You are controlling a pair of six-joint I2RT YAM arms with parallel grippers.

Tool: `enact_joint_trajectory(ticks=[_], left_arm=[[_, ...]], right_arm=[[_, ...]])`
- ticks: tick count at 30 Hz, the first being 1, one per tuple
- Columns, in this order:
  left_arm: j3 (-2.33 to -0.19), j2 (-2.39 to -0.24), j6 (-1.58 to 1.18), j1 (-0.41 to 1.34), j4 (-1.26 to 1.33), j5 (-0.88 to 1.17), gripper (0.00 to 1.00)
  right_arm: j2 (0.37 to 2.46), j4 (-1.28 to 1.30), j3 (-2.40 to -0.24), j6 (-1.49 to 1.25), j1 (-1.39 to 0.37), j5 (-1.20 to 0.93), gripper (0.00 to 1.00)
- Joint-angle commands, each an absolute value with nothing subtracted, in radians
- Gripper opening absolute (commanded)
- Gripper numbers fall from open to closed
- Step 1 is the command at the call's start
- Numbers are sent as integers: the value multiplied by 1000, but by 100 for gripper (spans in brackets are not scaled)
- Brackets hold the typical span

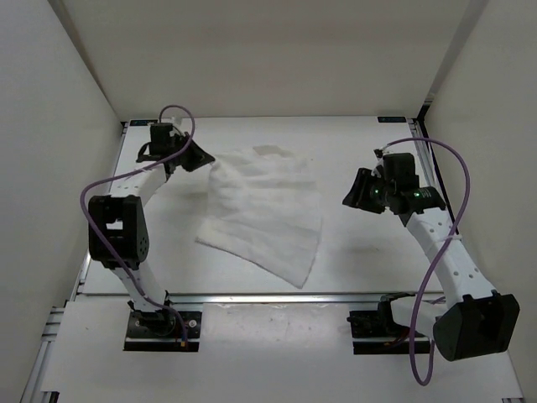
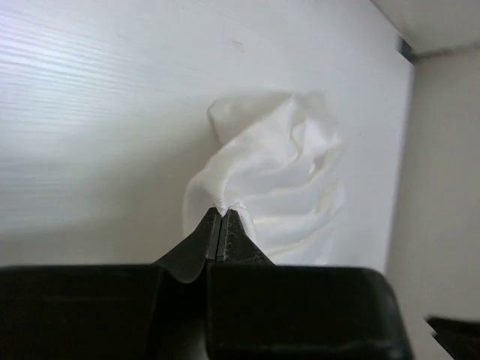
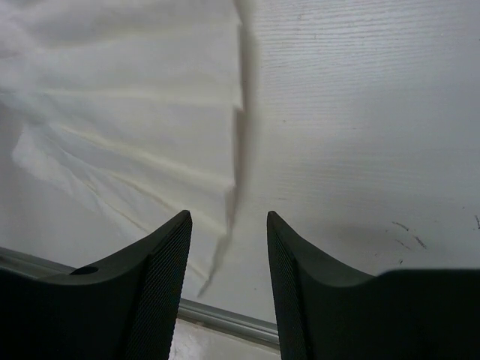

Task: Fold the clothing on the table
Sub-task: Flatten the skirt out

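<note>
Nearest to us, the two arm bases (image 1: 164, 323) are sitting just in front of the metal rail (image 1: 277, 295), which is running from side to side along the front edge of the desk (image 1: 361, 260). Beyond the rail we are looking at the clothing (image 1: 264, 214), a white pleated garment that is lying spread over the middle of the desk. Its wide rounded hem is pointing toward the rail and to the right, and its narrower end is reaching toward the far left. To the right of the garment, the right gripper (image 3: 229, 217) is hovering over the desk with its jaws standing apart and nothing between them. From its wrist camera we are seeing the garment's edge running down toward the gap, with bare desk to the right of it. Farther back on the left, the left gripper (image 2: 222, 214) is pinching the garment's far left corner between tightly closed jaws. There the cloth is bunching into soft folds that are spreading away from the fingertips. Behind everything, the plain white walls (image 1: 277, 59) are closing in the desk.
</note>
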State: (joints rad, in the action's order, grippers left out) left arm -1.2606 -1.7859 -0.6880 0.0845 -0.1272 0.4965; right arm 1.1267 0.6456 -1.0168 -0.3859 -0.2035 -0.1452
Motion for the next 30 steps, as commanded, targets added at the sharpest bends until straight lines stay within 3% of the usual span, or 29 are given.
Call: enact_joint_trajectory(ticks=[1, 8, 15, 30], left_arm=[[-1240, -1675, -537, 62, -347, 287, 0], [-1085, -1577, -463, 248, -391, 326, 0], [-1141, -1655, -512, 517, -348, 461, 0], [-1223, -1752, -477, 706, -345, 725, 0]], right_arm=[[1143, 618, -1020, -396, -212, -144, 50], [1198, 614, -1045, -387, -215, -170, 50], [1229, 610, -1075, -390, -241, -184, 50], [1256, 575, -1080, -399, -258, -236, 50]])
